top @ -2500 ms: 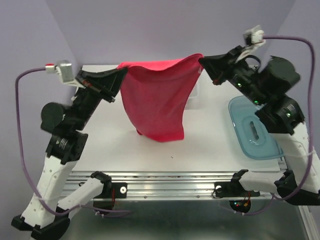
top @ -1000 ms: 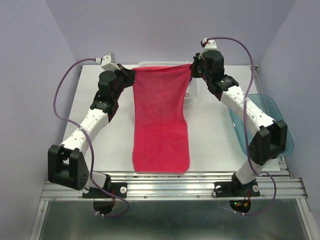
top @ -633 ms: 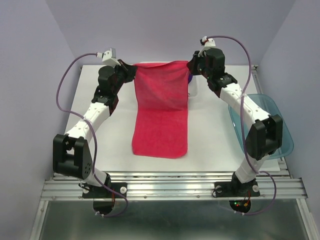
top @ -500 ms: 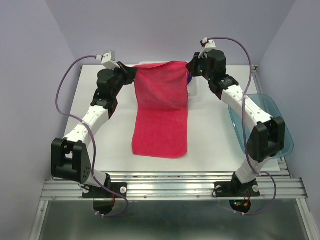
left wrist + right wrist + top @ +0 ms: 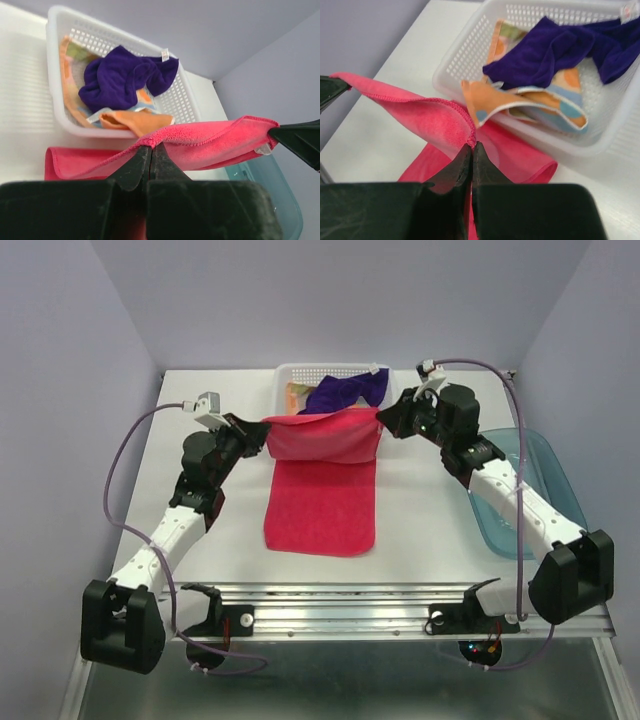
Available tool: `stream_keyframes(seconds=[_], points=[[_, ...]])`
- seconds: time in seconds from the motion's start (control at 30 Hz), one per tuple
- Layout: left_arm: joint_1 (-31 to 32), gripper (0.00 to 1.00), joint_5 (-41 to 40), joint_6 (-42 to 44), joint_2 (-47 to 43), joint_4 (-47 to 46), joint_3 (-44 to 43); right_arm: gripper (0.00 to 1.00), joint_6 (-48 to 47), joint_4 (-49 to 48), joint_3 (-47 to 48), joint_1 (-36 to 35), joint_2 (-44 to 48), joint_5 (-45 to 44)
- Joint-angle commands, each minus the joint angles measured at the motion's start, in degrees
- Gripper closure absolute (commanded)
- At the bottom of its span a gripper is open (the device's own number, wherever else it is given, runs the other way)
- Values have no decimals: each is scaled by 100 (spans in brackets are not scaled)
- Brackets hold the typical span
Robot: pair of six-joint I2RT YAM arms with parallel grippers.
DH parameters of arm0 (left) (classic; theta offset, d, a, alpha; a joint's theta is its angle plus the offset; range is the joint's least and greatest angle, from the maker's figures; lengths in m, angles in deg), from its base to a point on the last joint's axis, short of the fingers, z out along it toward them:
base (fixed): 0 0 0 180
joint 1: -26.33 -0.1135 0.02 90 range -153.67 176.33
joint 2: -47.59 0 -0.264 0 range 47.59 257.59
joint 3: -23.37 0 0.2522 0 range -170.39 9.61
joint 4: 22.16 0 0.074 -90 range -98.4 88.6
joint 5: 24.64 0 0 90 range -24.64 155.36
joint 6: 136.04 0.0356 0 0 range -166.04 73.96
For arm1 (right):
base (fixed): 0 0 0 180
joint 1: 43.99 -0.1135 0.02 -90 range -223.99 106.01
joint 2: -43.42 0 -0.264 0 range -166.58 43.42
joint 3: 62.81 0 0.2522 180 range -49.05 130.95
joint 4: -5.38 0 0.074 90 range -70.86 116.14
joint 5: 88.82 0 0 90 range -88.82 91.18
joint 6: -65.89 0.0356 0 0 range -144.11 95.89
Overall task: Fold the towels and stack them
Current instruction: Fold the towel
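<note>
**Pink towel mid-fold, far edge pinched at both corners**

Clamped shut on the pink towel (image 5: 320, 515): left gripper (image 5: 264, 427) on one far corner, right gripper (image 5: 381, 421) on the other. Far edge held taut and raised just in front of the white basket (image 5: 288, 368), near half lying flat on the table (image 5: 420, 520) further in front of it. Held level, probably to bring far edge squarely onto near edge. Purple towel (image 5: 345, 392) and orange dotted towel (image 5: 293, 398) bunched inside the basket, not yet folded.

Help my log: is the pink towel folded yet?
Mid-fold: pink towel, far edge pinched by left gripper and right gripper, near half lying flat.
</note>
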Motion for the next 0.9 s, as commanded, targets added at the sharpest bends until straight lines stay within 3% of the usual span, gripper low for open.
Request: stream_keyframes(seconds=[0.0, 0.2, 0.57, 0.87], points=[[-45, 100, 236, -217, -339, -246, 445, 99, 297, -349, -614, -8, 300, 574], [-45, 100, 104, -288, -971, 35, 973, 99, 447, -411, -1369, -227, 652, 514], [-45, 100, 140, -674, -1306, 387, 1887, 99, 640, -253, -2065, -561, 1047, 364], [-36, 100, 60, -920, -1543, 1336, 2299, 99, 982, -270, -2697, -1220, 873, -181]])
